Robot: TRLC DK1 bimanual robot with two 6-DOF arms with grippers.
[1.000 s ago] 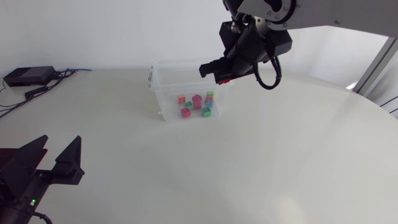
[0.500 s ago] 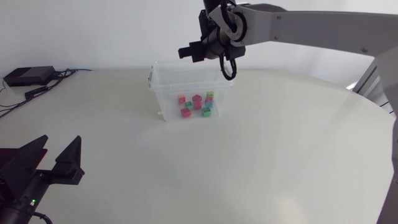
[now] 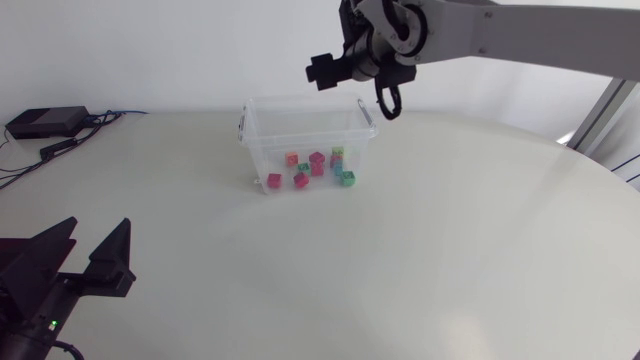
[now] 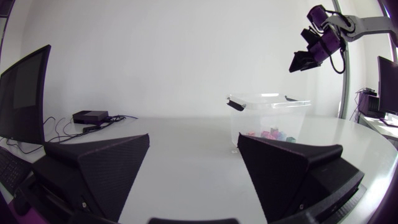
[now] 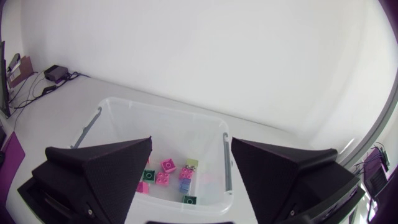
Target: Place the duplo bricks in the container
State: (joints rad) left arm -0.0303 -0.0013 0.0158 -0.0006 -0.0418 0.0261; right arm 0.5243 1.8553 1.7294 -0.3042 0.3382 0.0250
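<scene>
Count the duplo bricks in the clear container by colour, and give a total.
Pink or red bricks: 6
Green bricks: 2
Blue brick: 1
Pale yellow-green brick: 1
Total in the container: 10, as far as the head view shows.

A broad, smooth off-white table [image 3: 450,250] with a curved edge fills most of what I can see. At its far left corner sits a flat black rectangular box [image 3: 45,122], low and matte. Thin black cables [image 3: 112,114] run from it across the tabletop. Just beside the box lies a small black plug-like piece [image 3: 60,147], with more dark leads trailing toward the table's edge.
</scene>
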